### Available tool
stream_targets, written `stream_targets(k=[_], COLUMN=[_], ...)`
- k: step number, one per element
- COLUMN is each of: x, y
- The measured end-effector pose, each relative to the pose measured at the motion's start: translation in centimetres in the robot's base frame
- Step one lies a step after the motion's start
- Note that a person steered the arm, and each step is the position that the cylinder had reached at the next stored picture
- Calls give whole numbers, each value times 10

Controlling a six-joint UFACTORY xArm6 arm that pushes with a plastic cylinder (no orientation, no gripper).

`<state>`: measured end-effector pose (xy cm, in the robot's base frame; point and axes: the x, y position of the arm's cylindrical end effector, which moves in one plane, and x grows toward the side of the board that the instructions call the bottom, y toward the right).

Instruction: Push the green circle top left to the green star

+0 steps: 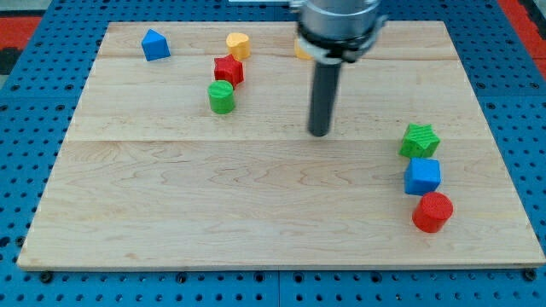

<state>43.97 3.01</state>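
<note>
Nearest the frame's bottom, at lower right, a red cylinder (pixel 432 211) is sitting on the wooden desk (pixel 213 213). Just above it a blue cube (pixel 422 176) is lying, touching or nearly touching the red one. Above that, the green star (pixel 419 140) is resting right against the cube's top edge; these 3 are forming a short column near the desk's right side.

Around mid-frame my tip (pixel 319 132) is standing on the wood, w/ the dark rod rising to the arm's grey body at top centre. No jaws on this rig, just the rod, so nothing is open or clamped. Tip is sitting well apart from every block: green star off to the right, green circle off to the left.

The green circle (pixel 221 97) is lying in the upper left part of the frame, left of & slightly above the tip. A red block (pixel 229 70) is touching it from above. Further up, a yellow block (pixel 238 44) is sitting near the red one. A blue block (pixel 155 44) is lying at far upper left. Another yellow block (pixel 302 49) is peeking out behind the arm, mostly hidden, shape unclear.
</note>
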Motion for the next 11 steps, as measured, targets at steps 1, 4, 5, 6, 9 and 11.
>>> stream_targets(k=[1, 4, 5, 6, 9, 11], x=[11, -83, -56, -44, -17, -33], y=[-98, -124, -9, 44, 60, 90])
